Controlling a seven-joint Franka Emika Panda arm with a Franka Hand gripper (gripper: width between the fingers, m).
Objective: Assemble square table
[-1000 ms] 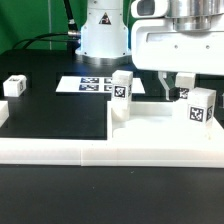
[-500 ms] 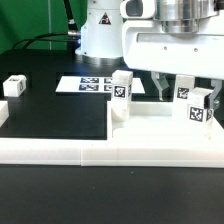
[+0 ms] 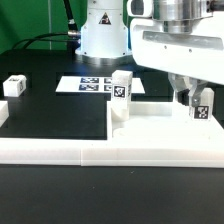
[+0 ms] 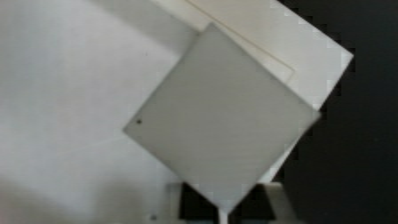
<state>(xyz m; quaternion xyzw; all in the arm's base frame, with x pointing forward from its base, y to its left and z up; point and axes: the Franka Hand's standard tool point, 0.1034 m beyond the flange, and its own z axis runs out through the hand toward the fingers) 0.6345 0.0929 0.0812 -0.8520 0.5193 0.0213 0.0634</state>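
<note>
The gripper (image 3: 197,98) is closed and empty beside one tagged leg (image 3: 202,108), just above the tabletop (image 3: 160,128), near the tabletop's corner on the exterior view's right. The tabletop lies flat on the black surface (image 3: 50,115). A second leg (image 3: 121,90) stands upright on the tabletop's far corner on the exterior view's left, tag facing the camera. A third leg (image 3: 14,86) sits on the surface, well apart from the tabletop, off to the exterior view's left. The marker board (image 3: 92,84) lies flat beyond the tabletop. The border rail (image 3: 45,152) runs along the tabletop's near side. In the wrist view, a plain white face of the leg (image 4: 222,115) fills the middle.
</note>
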